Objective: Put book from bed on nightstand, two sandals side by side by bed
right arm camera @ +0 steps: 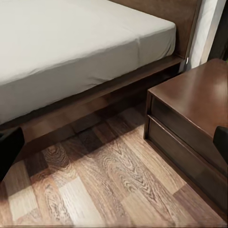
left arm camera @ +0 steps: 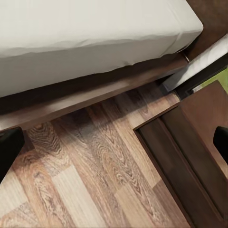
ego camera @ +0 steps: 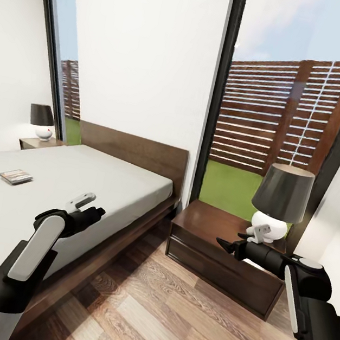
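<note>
The book, a thin light-coloured paperback, lies flat on the pale mattress of the bed, towards its left side. My left gripper hovers over the bed's near edge, well to the right of the book; in the left wrist view its fingers stand wide apart, open and empty. My right gripper hangs over the front of the near nightstand, also open and empty. That nightstand carries a lamp. The sandals are out of view.
A second nightstand with its own lamp stands beyond the bed at far left. Wood-plank floor runs between bed and near nightstand. Tall black-framed windows show a slatted fence and grass.
</note>
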